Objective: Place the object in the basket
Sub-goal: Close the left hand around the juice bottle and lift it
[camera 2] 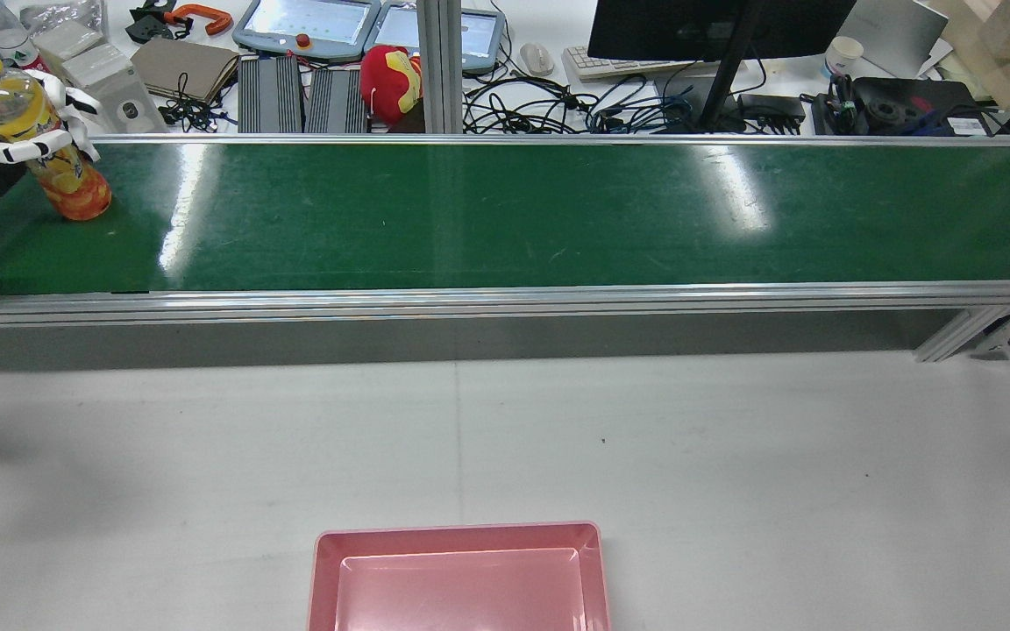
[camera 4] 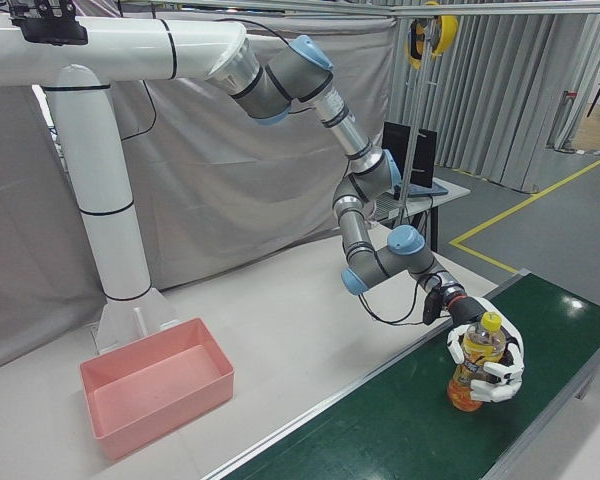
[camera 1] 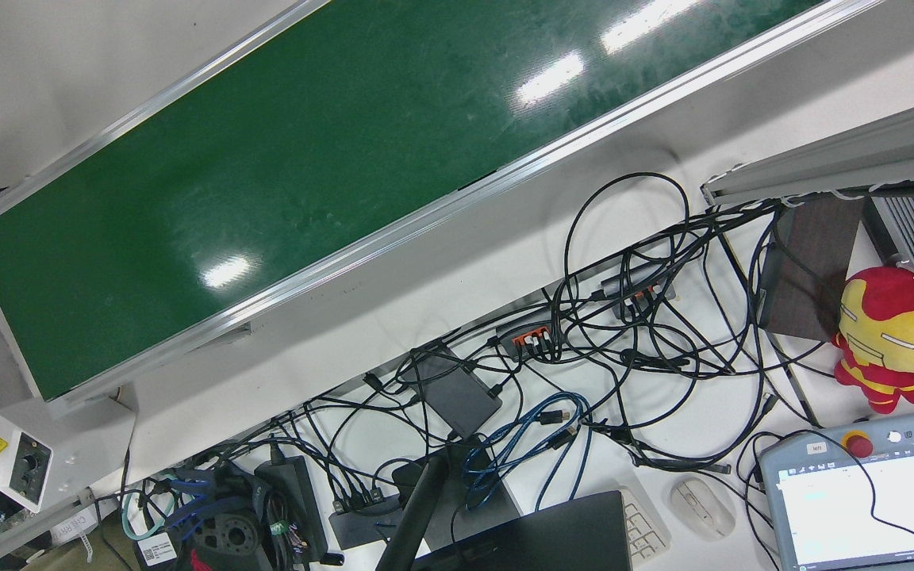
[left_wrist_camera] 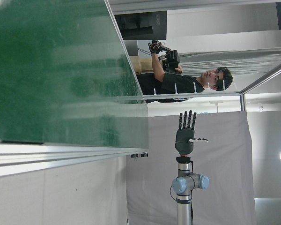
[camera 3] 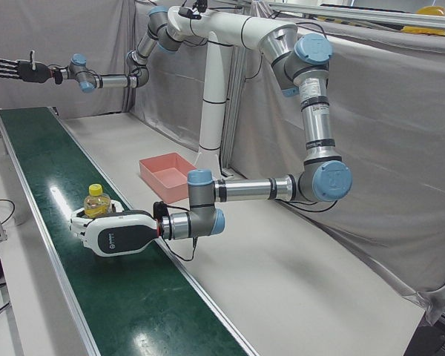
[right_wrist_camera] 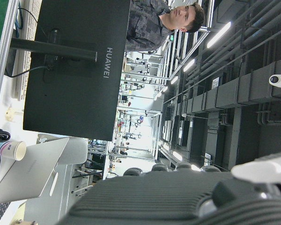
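A juice bottle [camera 2: 7,98] with a yellow cap stands slightly tilted at the left end of the green conveyor belt [camera 2: 505,215]. My white left hand [camera 2: 27,140] is shut around its middle. The hand [camera 3: 111,231] and bottle [camera 3: 96,199] also show in the left-front view, and again in the right-front view, hand [camera 4: 488,362] and bottle [camera 4: 466,394]. The pink basket [camera 2: 459,535] sits empty on the white table's near edge; it also shows by the pedestal [camera 3: 163,172] [camera 4: 155,385]. My black right hand [camera 3: 16,69] is open, fingers spread, raised beyond the belt's far end [left_wrist_camera: 185,136].
Behind the belt is a desk with tangled cables [camera 1: 624,341], a red plush toy [camera 2: 391,74], teach pendants [camera 2: 308,22] and a monitor [camera 2: 715,26]. The belt's aluminium rail [camera 2: 505,298] runs between belt and white table [camera 2: 645,438]. A person [left_wrist_camera: 187,82] stands beyond.
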Available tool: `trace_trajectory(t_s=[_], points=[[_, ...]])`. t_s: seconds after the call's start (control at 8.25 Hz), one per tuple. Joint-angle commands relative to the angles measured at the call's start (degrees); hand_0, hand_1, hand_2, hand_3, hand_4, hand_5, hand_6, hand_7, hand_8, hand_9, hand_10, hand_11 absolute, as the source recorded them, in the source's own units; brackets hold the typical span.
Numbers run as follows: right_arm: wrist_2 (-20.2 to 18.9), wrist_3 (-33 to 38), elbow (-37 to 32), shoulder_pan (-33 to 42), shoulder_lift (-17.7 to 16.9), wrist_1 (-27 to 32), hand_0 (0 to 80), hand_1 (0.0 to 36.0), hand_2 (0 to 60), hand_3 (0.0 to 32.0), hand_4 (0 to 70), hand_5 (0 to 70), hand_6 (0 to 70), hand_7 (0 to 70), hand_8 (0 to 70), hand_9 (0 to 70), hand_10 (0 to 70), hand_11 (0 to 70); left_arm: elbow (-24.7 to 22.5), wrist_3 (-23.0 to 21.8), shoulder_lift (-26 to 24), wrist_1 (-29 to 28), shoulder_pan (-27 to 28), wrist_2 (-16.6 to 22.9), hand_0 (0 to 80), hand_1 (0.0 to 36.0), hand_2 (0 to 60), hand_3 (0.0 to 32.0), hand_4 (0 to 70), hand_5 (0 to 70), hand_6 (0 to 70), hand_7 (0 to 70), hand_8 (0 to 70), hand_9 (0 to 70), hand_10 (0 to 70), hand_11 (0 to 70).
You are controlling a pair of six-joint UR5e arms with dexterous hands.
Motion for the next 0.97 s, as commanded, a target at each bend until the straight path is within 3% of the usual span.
trace_trajectory(t_s=[0.0, 0.24, 0.36, 0.48, 0.73, 0.85], points=[[-0.1, 0.0, 0.1, 0.0, 0.0, 0.0, 0.0, 0.0, 0.0, 0.0, 0.0, 0.0, 0.0, 0.0, 0.0, 0.0, 0.0, 0.0, -4.1, -1.2, -0.2, 1.3, 0.3, 1.1, 79.5, 36.0, 60.0, 0.0, 70.0, 70.0, 70.0, 70.0, 70.0, 70.0, 60.8, 70.0], [0.0, 0.0, 0.1, 0.0, 0.0, 0.0, 0.0, 0.0, 0.0, 0.0, 0.0, 0.0, 0.0, 0.0, 0.0, 0.0, 0.0, 0.0, -19.9, -0.7, -0.2, 9.1, 4.6, 6.5, 80.0, 36.0, 60.0, 0.0, 70.0, 70.0, 70.0, 70.0, 70.0, 70.0, 63.3, 70.0], [-0.1, 0.0, 0.1, 0.0, 0.0, 0.0, 0.0, 0.0, 0.0, 0.0, 0.0, 0.0, 0.0, 0.0, 0.0, 0.0, 0.0, 0.0, -25.2, -0.4, 0.0, 11.0, 9.2, 6.5, 80.0, 36.0, 60.0, 0.0, 70.0, 70.0, 70.0, 70.0, 70.0, 70.0, 60.4, 70.0], [-0.1, 0.0, 0.1, 0.0, 0.0, 0.0, 0.0, 0.0, 0.0, 0.0, 0.0, 0.0, 0.0, 0.0, 0.0, 0.0, 0.0, 0.0, -28.2, 0.5, 0.0, 11.5, 14.0, 6.5, 80.0, 36.0, 60.0, 0.0, 70.0, 70.0, 70.0, 70.0, 70.0, 70.0, 58.9, 70.0], [-0.1, 0.0, 0.1, 0.0, 0.0, 0.0, 0.0, 0.0, 0.0, 0.0, 0.0, 0.0, 0.0, 0.0, 0.0, 0.0, 0.0, 0.0, -35.0, 6.6, -0.2, 16.8, 23.3, 6.7, 80.0, 36.0, 60.0, 0.0, 70.0, 70.0, 70.0, 70.0, 70.0, 70.0, 54.9, 70.0], [-0.1, 0.0, 0.0, 0.0, 0.0, 0.0, 0.0, 0.0, 0.0, 0.0, 0.0, 0.0, 0.0, 0.0, 0.0, 0.0, 0.0, 0.0, -36.0, 9.2, -0.4, 17.7, 29.2, 6.6, 80.0, 36.0, 60.0, 0.0, 70.0, 70.0, 70.0, 70.0, 70.0, 70.0, 53.8, 70.0]])
